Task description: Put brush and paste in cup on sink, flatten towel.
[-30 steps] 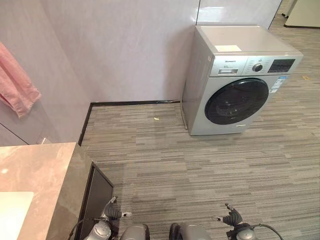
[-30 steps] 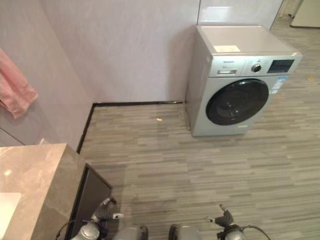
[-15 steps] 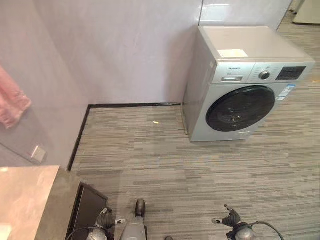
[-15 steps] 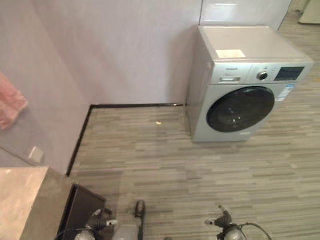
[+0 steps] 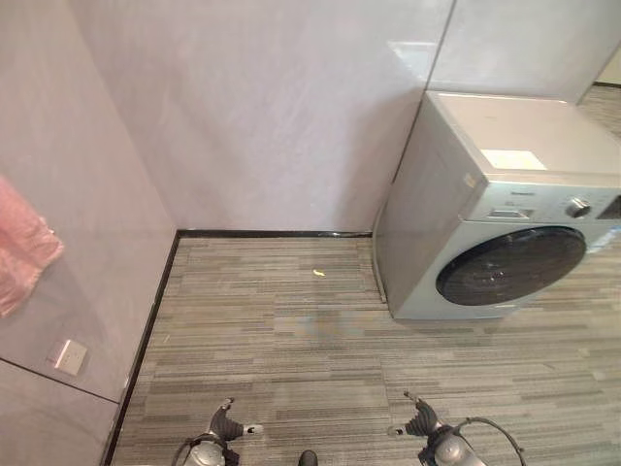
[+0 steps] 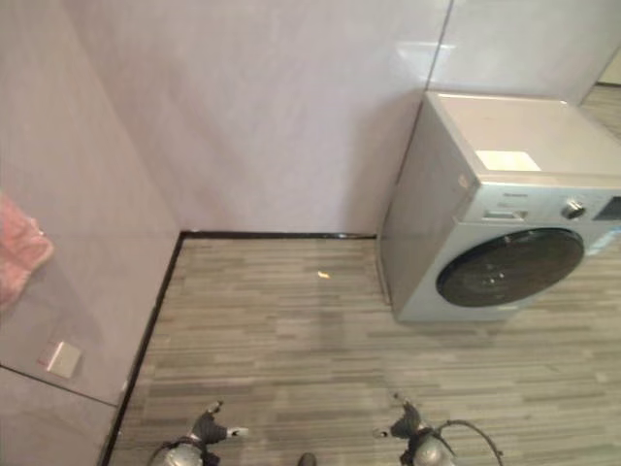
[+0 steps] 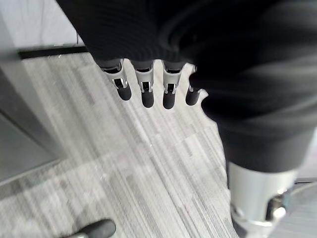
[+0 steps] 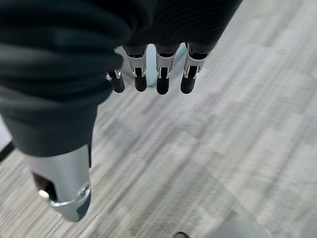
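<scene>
Worktop and sink have slipped out of the head views: a second ago the marbled slab and a white basin corner filled the lower left, half a second ago a large part of the slab remained, and now that corner holds bare wall with a small white wall plate (image 5: 68, 356). The whole picture has swung, so the camera has turned; the things themselves have not moved. For the task this reads as a turn away from the place where the cup, brush and paste belong, none of which appear here, so no step looks begun. The one task thing in sight is the towel (image 5: 23, 256), a pink, soft, rumpled cloth hanging bunched against the left wall, cut by the frame edge and clearly not flat; it is well apart from both hands. The left robot hand (image 7: 143, 89) hangs over the striped grey floor (image 5: 291, 330) with fingers straight and relaxed, holding nothing. The right robot hand (image 8: 158, 79) is the same, loose and empty above the floor. A silver washing machine (image 5: 505, 223) stands against the far wall at the right.
</scene>
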